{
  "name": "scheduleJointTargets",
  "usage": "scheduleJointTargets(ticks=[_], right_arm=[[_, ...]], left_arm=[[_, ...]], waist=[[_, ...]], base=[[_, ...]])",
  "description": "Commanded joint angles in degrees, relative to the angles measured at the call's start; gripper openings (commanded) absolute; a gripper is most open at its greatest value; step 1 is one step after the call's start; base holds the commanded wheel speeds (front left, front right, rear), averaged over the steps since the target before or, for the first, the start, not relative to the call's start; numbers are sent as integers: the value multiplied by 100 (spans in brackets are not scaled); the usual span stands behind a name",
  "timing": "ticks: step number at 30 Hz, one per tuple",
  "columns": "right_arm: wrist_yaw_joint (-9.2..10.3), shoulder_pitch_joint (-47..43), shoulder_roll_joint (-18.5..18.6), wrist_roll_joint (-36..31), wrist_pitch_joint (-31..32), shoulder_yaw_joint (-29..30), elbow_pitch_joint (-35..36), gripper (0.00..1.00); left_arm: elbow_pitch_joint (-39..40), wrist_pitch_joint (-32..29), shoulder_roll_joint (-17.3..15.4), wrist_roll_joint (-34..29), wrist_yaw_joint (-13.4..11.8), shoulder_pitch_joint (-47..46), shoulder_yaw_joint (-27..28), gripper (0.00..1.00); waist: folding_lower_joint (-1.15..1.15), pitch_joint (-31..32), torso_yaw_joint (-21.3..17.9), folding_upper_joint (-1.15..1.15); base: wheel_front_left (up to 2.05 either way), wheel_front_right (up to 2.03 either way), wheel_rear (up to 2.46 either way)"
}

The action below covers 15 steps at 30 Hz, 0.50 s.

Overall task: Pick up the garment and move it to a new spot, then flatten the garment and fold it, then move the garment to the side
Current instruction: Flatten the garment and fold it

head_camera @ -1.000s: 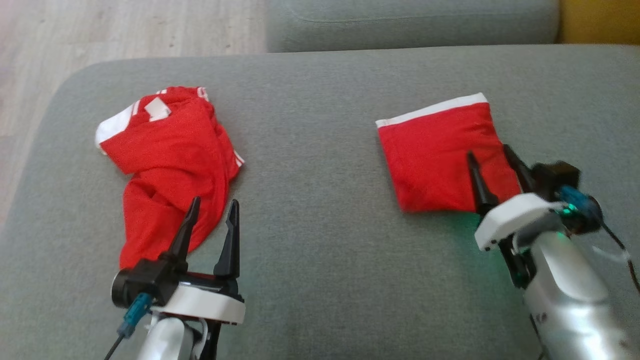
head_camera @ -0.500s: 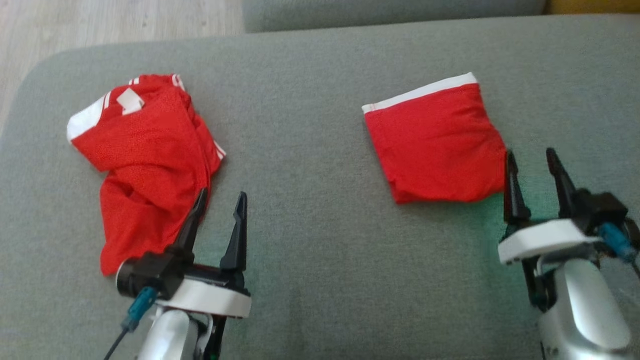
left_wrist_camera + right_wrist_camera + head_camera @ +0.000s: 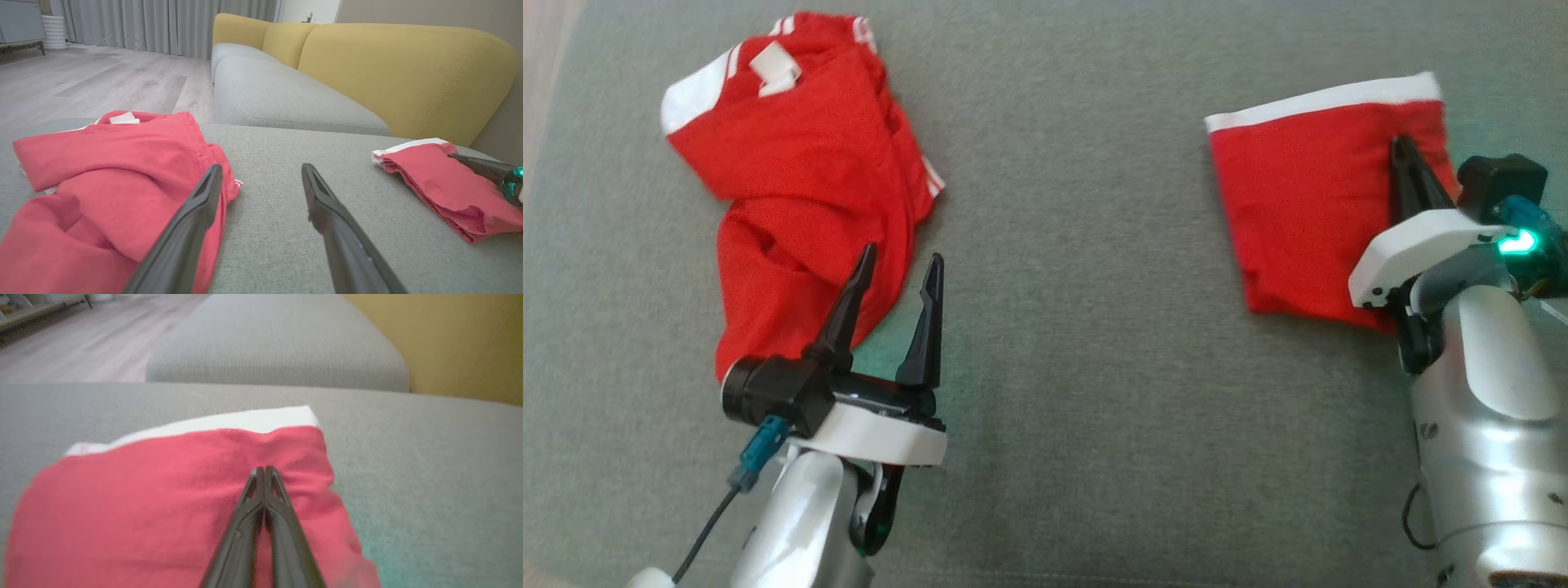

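R claw (image 3: 1400,147) pinched shut, folded garment (image 3: 1298,196) under tips; cloth caught or not, unclear. L claw (image 3: 903,256) wide, crumpled garment (image 3: 800,180) just left of fingers. Soft, light, limp; prob. best gripped at edge, thru all layers.

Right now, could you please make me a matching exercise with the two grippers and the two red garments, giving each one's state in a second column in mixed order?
Column one:
1. left gripper
2. right gripper
3. garment on the robot's left
4. garment on the robot's right

Column two:
A. folded flat, white band along its far edge
B. fingers spread apart
C. crumpled in a loose heap
D. fingers pressed together

Pairs: 1-B, 2-D, 3-C, 4-A
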<state>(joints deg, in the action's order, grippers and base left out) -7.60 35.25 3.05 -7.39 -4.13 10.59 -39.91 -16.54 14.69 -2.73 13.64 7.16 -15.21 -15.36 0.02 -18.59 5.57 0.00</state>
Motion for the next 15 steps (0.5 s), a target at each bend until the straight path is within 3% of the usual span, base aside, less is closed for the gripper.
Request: scheduleJointTargets(ticks=[1,7,15], right_arm=[[11,188,-16,-159,20,40,-98,0],[11,444,-17,-479,-330,530,-895,0],[11,610,-17,59,-985,-42,-1346,0]], left_arm=[[149,30,-18,32,32,-168,100,100],[113,30,-46,49,32,-221,89,100],[77,30,-60,35,32,-85,166,100]], waist=[[-2,-153,154,0],[-2,-110,237,0],[-2,216,200,0]], base=[[0,0,0],[0,0,0],[0,0,0]])
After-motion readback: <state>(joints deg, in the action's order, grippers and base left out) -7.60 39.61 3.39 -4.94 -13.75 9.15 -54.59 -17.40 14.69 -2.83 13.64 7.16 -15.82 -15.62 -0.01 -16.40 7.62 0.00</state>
